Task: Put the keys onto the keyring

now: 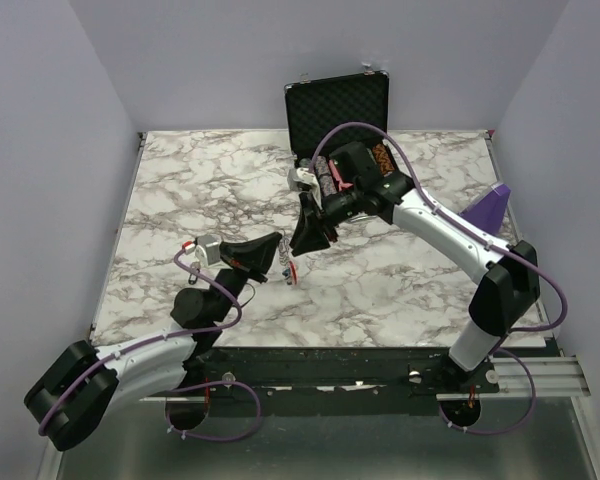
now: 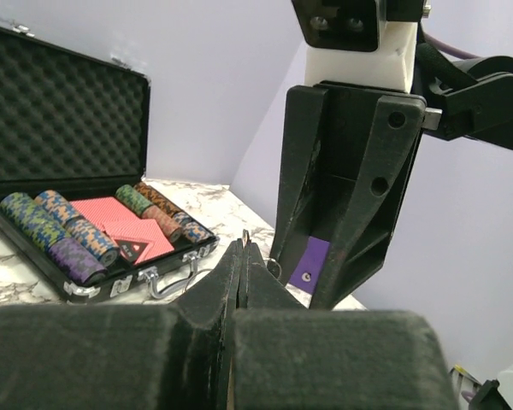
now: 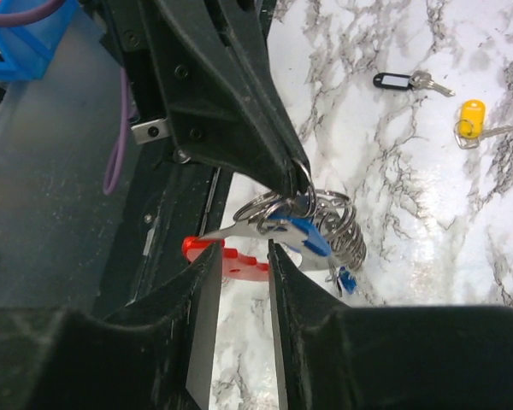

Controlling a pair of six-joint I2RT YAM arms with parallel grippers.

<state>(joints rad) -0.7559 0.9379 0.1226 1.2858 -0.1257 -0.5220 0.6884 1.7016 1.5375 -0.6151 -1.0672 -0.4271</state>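
- Pinched shut, the left claw [image 3: 297, 175] grips the keyring [image 3: 227, 263] by the wire loops at its top; blue-tagged keys [image 3: 301, 235] hang bunched on it, over the marble table [image 3: 410, 222]
- right claw [image 3: 242, 253] stands slightly spread, its tips flanking the keyring's red end; whether they touch it is unclear
- yellow-tagged key [image 3: 472, 118] and black-tagged key [image 3: 393, 81] lie loose on the table, well apart from the bunch

We are viewing a marble-patterned table [image 1: 200, 190]: an open black case [image 1: 337, 105] is sitting at its far edge, while a black-tagged key [image 3: 393, 80] and a yellow-tagged key [image 3: 472, 118] are lying near each other.
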